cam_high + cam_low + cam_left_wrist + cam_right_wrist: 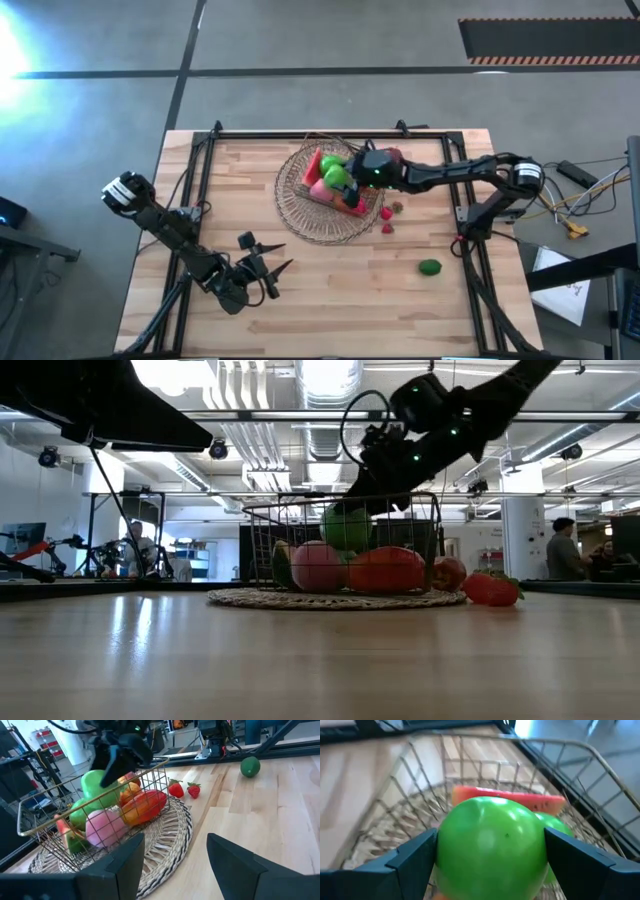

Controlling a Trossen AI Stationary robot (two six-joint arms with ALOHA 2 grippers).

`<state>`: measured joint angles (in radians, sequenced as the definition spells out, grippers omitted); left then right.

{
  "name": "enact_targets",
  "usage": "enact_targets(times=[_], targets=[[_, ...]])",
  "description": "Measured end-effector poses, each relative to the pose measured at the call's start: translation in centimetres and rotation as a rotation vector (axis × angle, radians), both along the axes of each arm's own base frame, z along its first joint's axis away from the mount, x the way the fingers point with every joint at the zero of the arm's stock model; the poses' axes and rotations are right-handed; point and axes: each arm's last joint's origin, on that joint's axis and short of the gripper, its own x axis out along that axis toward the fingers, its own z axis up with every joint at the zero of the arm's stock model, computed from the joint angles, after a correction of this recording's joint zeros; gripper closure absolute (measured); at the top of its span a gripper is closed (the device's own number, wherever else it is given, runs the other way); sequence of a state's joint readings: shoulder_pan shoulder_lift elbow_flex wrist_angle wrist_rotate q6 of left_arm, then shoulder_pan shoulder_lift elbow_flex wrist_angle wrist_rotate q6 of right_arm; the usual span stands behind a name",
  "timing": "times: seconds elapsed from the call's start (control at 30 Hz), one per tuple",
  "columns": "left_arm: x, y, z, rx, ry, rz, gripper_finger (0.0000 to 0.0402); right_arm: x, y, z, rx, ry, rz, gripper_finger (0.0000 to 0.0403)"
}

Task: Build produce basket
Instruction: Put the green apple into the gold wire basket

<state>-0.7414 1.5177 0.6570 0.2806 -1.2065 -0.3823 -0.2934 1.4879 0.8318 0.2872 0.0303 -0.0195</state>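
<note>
The wire basket (312,172) stands on a round woven tray (300,215) at the table's far middle. It holds produce: a pink piece (102,827), an orange-red piece (144,804), a watermelon slice (510,797) and a green piece (79,814). My right gripper (352,180) reaches in over the basket's right rim, shut on a green apple (490,845) above the other pieces. My left gripper (268,266) moves half open near the table's front left, pointing toward the basket. My right gripper pinches the green apple by its two opposite sides (445,855) between its two fingers (412,860). The fingers come slanting down from the table's right side. The apple sits inside the basket's rim, above the other produce; whether it rests on them I cannot tell.
Two strawberries (387,228) (397,207) lie on the table just right of the tray. A small dark green fruit (429,266) lies toward the front right. A black frame (210,140) runs around the table's edges. Bare wood shows across the table's front middle.
</note>
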Motion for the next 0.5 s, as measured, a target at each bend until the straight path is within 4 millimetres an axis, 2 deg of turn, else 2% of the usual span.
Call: enact_targets(times=[0.1, 0.23, 0.37, 0.5], targets=[[0.7, 0.5, 0.9, 0.018, -0.001, 0.02, 0.0203, -0.8, 0.3, -0.6, -0.035, -0.065, 0.014, 0.0075], [2.3, 2.3, 3.4, 0.033, 0.008, 0.004, 0.0203, -1.7, 0.5, -1.3, -0.067, -0.132, 0.015, 0.0076], [4.6, 5.9, 6.0, -0.003, 0.007, -0.064, 0.0203, -2.5, 0.7, -1.9, -0.074, -0.193, 0.008, 0.0076], [6.0, 11.4, 7.6, 0.015, 0.007, 0.012, 0.0203, -3.4, 1.0, -2.3, -0.099, -0.219, 0.017, 0.0076]])
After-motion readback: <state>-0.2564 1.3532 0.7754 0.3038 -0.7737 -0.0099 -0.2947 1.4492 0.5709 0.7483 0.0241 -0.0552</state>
